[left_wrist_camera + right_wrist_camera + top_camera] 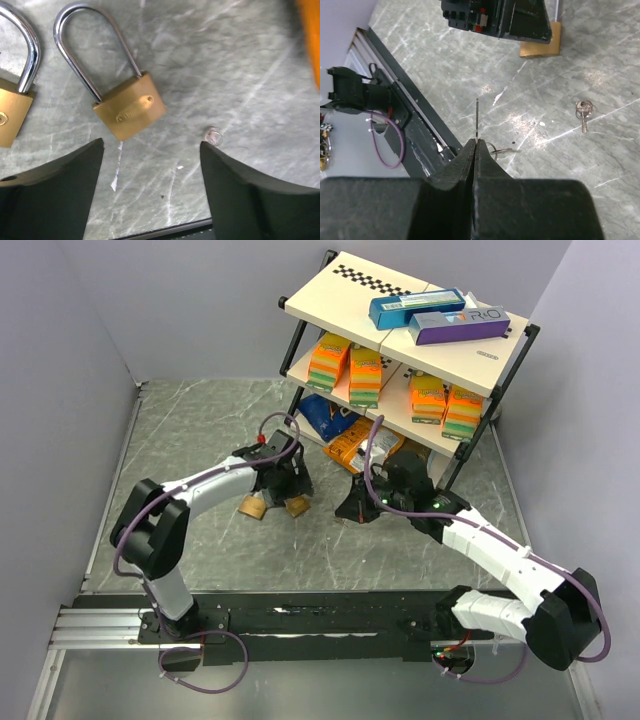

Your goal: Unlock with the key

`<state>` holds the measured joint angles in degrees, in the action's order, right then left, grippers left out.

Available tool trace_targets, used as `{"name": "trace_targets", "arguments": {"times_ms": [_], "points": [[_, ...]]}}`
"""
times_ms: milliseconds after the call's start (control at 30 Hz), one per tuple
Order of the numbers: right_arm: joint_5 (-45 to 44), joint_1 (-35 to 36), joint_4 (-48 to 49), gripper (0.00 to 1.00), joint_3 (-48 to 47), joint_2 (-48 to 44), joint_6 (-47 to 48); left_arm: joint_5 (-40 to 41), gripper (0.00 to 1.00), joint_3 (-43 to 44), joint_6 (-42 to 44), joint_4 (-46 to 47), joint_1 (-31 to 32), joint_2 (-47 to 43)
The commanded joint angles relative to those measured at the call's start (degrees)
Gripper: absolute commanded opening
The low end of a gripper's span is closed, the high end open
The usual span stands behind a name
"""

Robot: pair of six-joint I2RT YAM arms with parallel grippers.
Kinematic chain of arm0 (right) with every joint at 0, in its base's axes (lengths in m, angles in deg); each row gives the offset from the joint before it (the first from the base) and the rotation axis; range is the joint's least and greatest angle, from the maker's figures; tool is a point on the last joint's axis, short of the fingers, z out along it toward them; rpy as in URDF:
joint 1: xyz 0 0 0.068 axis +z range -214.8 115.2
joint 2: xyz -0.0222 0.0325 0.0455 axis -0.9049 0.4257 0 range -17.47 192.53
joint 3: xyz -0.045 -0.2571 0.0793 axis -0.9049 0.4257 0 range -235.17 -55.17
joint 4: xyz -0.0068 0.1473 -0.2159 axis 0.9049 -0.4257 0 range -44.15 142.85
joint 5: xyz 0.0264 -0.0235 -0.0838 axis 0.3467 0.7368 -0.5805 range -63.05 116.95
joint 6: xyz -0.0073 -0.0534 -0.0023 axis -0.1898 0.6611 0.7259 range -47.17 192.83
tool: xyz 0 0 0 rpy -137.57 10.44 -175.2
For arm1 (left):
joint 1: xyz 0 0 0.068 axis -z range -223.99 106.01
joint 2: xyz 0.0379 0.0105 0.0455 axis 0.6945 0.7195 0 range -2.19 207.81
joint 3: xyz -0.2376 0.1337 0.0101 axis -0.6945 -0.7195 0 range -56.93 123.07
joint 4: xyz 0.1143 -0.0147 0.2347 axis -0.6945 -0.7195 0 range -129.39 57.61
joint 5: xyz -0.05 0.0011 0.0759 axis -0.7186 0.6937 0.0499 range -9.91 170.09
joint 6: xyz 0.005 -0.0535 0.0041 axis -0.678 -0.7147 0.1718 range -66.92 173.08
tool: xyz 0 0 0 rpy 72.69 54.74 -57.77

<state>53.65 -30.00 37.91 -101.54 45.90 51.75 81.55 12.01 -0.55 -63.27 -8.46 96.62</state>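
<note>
While the right gripper clamps the thin, dark metal key blade-up, the left gripper stands wide apart, a brass padlock with silver shackle at its 11 o'clock, stamping illegible. A purple shelf carton reads "RiO".

The tabletop looks like grey stone with pale veins, smooth, with a soft sheen and fine scratches. The padlock has a brass body, satin and faintly brushed. Its shackle is polished silver metal, mirror-glossy. The other padlock has the same brass and the same polished metal. The key is thin, dull, dark metal. The right fingers and left fingers are matt black plastic, slightly grainy. A second key is dull brownish metal on a shinier wire ring. The shelf has pale, matt, wood-like boards in a thin black metal frame. The purple box on it looks like glossy card.
</note>
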Motion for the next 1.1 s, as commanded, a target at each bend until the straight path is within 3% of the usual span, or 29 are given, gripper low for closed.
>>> {"name": "trace_targets", "arguments": {"times_ms": [0, 67, 200, 267, 367, 533, 633, 967, 1067], "points": [[2.1, -1.1, 1.5, 0.0, 0.8, -3.0, -0.4, 2.8, 0.89, 2.4, 0.4, 3.4, 0.3, -10.0], [5.1, -2.2, 2.7, 0.0, 1.2, -4.0, -1.3, 2.1, 0.99, 0.1, 0.1, 7.4, 0.3, -16.3], [11.9, -4.0, 4.7, 0.0, 1.2, -5.3, -2.9, -3.1, 0.97, -12.0, -0.9, 22.1, 0.3, -27.8], [15.3, -4.4, 6.1, 0.0, 0.8, -5.7, -4.2, -11.5, 0.99, -16.3, -1.4, 33.5, 0.3, -32.0], [19.6, -4.4, 8.9, 0.0, 0.5, -6.4, -6.4, -23.7, 0.94, -22.8, -4.5, 44.5, 0.9, -33.6], [24.0, -4.4, 13.6, 0.0, 0.1, -5.9, -10.7, -28.3, 0.9, -27.4, -8.5, 56.7, 4.6, -35.7], [26.1, -4.4, 17.0, 0.0, 0.6, -5.9, -12.6, -28.5, 0.87, -29.1, -10.0, 58.5, 5.5, -36.7], [29.5, -5.1, 23.7, 0.0, 2.6, -5.2, -17.5, -28.1, 0.57, -33.2, -14.3, 66.6, 8.7, -36.3], [30.3, -5.8, 25.6, 0.0, 4.0, -5.4, -18.9, -27.2, 0.57, -33.7, -14.5, 67.2, 9.4, -36.7]]}}
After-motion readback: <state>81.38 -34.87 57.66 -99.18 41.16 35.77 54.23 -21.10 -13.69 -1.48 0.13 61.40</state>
